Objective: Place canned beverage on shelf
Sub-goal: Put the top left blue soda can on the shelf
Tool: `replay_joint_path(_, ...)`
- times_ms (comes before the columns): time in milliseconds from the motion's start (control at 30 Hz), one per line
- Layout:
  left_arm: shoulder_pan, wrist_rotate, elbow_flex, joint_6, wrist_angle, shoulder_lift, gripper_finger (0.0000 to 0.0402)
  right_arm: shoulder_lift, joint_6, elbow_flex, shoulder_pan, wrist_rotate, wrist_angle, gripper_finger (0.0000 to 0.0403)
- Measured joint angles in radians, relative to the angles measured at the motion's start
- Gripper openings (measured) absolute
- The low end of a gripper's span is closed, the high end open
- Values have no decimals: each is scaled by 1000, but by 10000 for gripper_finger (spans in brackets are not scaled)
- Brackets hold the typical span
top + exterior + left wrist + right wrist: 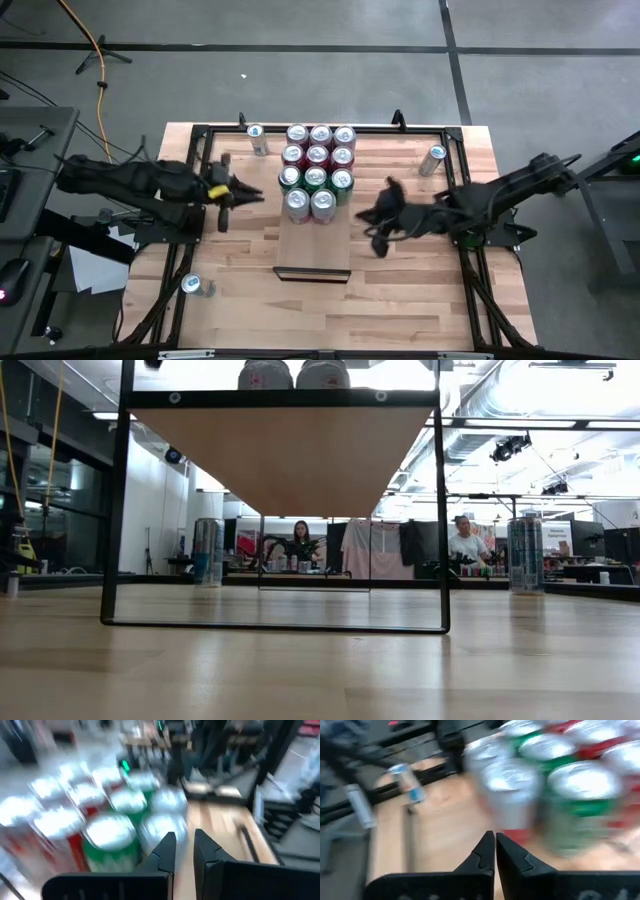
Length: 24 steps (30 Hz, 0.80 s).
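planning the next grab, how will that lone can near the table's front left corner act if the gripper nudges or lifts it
The lone can near the front left corner stands upright and looks tall and slim, so a sideways nudge high up would probably tip it. Once down, its round body would likely roll across the smooth tabletop. Its shiny metal wall looks slippery, so a light pinch might slide.

Shelf (pixel 314 250): long pale wood board, raised on black frame, mid-table, runs front to back. Dark lip at near short end; far end hidden under cans.

Cans on shelf (pixel 317 170): 11 upright, packed touching, on far half. Rows of 3 – red, red, green – then 2 silver-sided w/ red near bottom nearest the bare half.

Loose cans on tabletop, upright: one (pixel 258 139) just left of the pack, one (pixel 433 159) far right, one (pixel 194 286) near left.
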Motion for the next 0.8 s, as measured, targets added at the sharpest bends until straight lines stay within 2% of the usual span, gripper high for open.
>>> replay_joint_path(100,17,-49,13,141,106,-11,2,-74,-25,0,-23,99,-73,0)
replay_joint_path(200,52,-23,14,219,192,-11,1,-140,-44,0,-64,148,-118,0)
replay_joint_path(367,105,32,14,188,205,-9,1,-210,-69,0,-111,142,-128,0)
replay_joint_path(500,115,-24,14,163,228,-10,11,-228,-99,0,-129,142,-129,0)
replay_joint_path(667,163,-145,14,95,201,-5,66,-228,-99,0,-150,120,-137,0)
replay_joint_path(800,307,-149,37,-23,76,11,136,-228,-99,0,-157,98,-150,0)
